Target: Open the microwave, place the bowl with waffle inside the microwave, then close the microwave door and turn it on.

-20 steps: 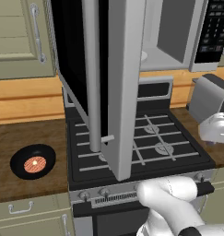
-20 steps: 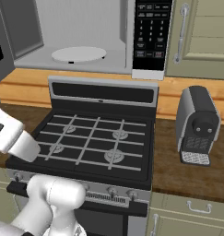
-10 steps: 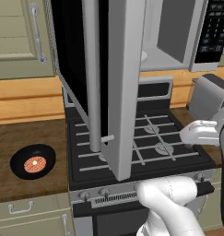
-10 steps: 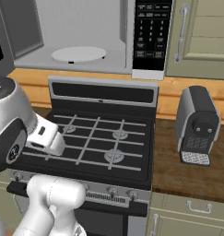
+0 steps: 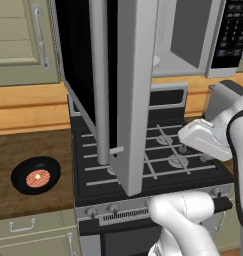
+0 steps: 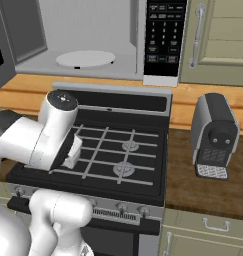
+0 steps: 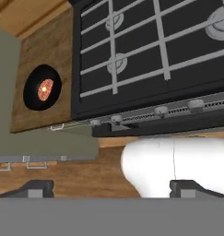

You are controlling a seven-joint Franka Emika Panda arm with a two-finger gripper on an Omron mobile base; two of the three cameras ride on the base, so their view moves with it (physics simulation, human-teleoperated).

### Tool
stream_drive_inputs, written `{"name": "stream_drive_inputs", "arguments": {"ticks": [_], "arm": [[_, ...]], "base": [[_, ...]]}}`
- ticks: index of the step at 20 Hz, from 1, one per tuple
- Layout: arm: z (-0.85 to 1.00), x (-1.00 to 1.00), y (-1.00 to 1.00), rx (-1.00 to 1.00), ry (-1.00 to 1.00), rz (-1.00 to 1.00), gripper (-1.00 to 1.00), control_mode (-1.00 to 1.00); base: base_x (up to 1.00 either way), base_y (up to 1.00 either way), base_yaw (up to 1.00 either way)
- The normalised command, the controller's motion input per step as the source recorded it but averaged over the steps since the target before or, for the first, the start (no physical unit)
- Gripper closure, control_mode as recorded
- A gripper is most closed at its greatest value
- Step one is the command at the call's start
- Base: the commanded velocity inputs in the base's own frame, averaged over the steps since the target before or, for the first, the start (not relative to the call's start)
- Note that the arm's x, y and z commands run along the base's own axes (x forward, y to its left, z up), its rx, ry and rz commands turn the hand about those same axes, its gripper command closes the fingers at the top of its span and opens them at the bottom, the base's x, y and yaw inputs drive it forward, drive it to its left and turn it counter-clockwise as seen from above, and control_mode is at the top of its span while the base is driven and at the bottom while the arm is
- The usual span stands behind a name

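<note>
- Left base view: the microwave door (image 5: 120, 90) hangs wide open, swung out over the stove (image 5: 153, 160), its edge and long bar handle (image 5: 99, 80) facing the camera. Behind it part of the grey inside of the microwave (image 5: 185, 40) shows, with the keypad at the far right. The bowl (image 5: 36, 175) sits on the wooden bench (image 5: 23, 150) to the left of the stove, well apart from the door, with the waffle (image 5: 37, 178) in its middle. The white arm bends in from the right over the stove's right burners.
- Right base view: this side looks straight into the open microwave (image 6: 93, 35), where the white turntable (image 6: 85, 58) lies bare. A grey coffee machine (image 6: 214, 135) stands on the bench to the right of the stove (image 6: 108, 150). The arm crosses the stove's left half.
- Hand view: the gripper (image 7: 113, 186) shows two dark tips standing far apart, so the jaws are open and hold nothing. Beyond them lie the stove's front knobs, and the bowl (image 7: 42, 87) with the waffle (image 7: 44, 88) sits on the bench beside the stove.
</note>
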Motion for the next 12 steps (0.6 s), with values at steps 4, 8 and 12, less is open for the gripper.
{"name": "stream_drive_inputs", "arguments": {"ticks": [4,8,12], "arm": [[-0.39,0.52,0.71,0.12,0.0,-0.04,-1.0,-1.0],[-0.35,0.54,0.62,0.06,0.01,-0.06,-1.0,-1.0],[-0.31,0.54,0.59,0.03,0.02,-0.02,-1.0,-1.0]], "base": [[0.0,0.0,0.0],[0.0,0.0,0.0],[0.0,0.0,0.0]]}}
